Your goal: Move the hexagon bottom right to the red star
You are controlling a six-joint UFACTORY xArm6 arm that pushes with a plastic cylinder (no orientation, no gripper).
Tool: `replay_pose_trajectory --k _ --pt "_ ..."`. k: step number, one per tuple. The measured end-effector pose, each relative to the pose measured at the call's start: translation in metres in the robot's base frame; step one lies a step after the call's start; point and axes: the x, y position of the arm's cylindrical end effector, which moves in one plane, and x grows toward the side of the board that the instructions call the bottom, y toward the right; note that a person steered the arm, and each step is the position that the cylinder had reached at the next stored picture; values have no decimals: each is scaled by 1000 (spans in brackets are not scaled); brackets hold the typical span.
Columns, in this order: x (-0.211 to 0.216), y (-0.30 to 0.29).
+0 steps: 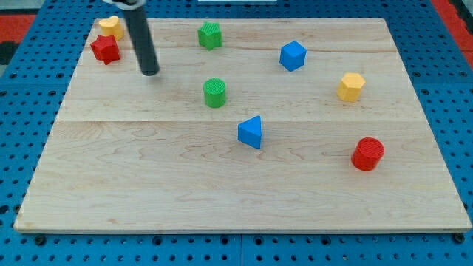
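The worktop (148, 185) is a pale wooden board made of long planks, with faint grain lines running across it. It lies on a blue sheet full of small holes (22, 133), and a bit of red shows in the view's top corners. The blocks look like plastic with fine ridges. At the view's top left sits the red star (106, 49), and a yellow block (111, 26) is touching it just above; I cannot tell its shape. A green block (210, 35) sits at the top middle, and a round green block (215, 92) is below it. A blue block with flat sides (293, 55) is to the right of those. A blue wedge (251, 132) sits near the middle. The yellow hexagon (352, 86) is far over on the view's right, well apart from the red star. A round red block (367, 154) is below it. There is no claw here, so nothing opens, shuts or grips; the arm ends in a smooth dark rod. My tip (150, 72) rests on the wood just right of the red star, touching no block.
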Motion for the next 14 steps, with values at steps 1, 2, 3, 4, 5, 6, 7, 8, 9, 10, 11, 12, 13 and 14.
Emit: replay_pose_trajectory --k 1,2,3,4,5,6,7,8,9,10,11,12,13,14 --pt "4 82" --pt "36 165" --pt "87 254" --pt "107 345" --pt "71 396" --pt "27 370" --pt "29 274" --pt "63 328" --pt "58 248" --pt "20 194" --pt "38 180" --pt "78 175" --pt "20 146" --pt "-20 142"
